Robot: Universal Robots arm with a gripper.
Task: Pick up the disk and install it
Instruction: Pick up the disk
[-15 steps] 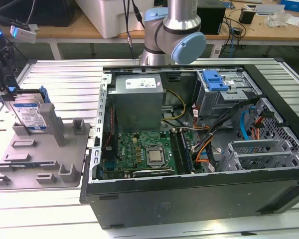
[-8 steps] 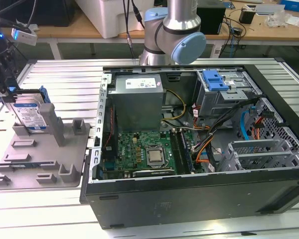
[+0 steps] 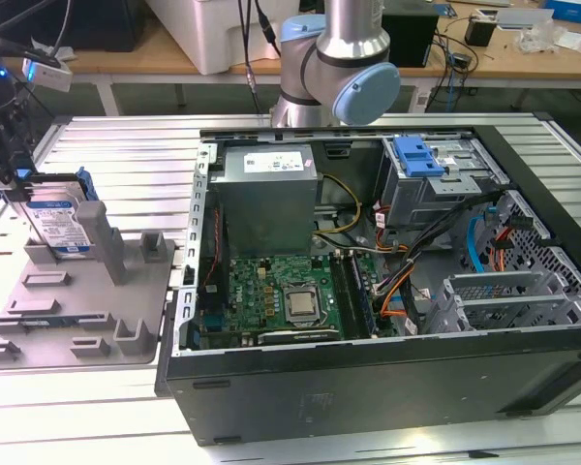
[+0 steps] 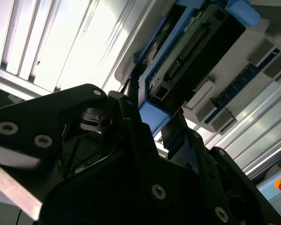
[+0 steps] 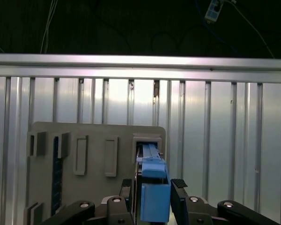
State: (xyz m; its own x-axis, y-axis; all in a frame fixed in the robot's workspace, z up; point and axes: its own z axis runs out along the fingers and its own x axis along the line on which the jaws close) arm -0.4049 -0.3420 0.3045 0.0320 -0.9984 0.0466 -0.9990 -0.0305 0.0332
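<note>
The tool (image 5: 152,186) is lowered over the disk (image 5: 154,199), one of its black fingers (image 5: 179,197) on each flat side. The opening is narrow: in the first wrist view a thin dark slit shows between each finger and the disk, so the tool straddles the drive without clamping it. In the second wrist view the blue rail end (image 4: 152,119) lies between the two fingertips.

The disk (image 3: 56,221) stands upright on its edge, label facing outward, in a slot of the grey holder tray (image 3: 77,310). The tray lies on the slatted metal worktop (image 3: 116,145), at the exterior view's left. To the exterior view's right of the tray lies the open computer case (image 3: 368,387). Inside it are the grey power supply (image 3: 268,194), the green motherboard (image 3: 281,291) and a blue bracket (image 3: 418,155) on the drive cage.
</note>
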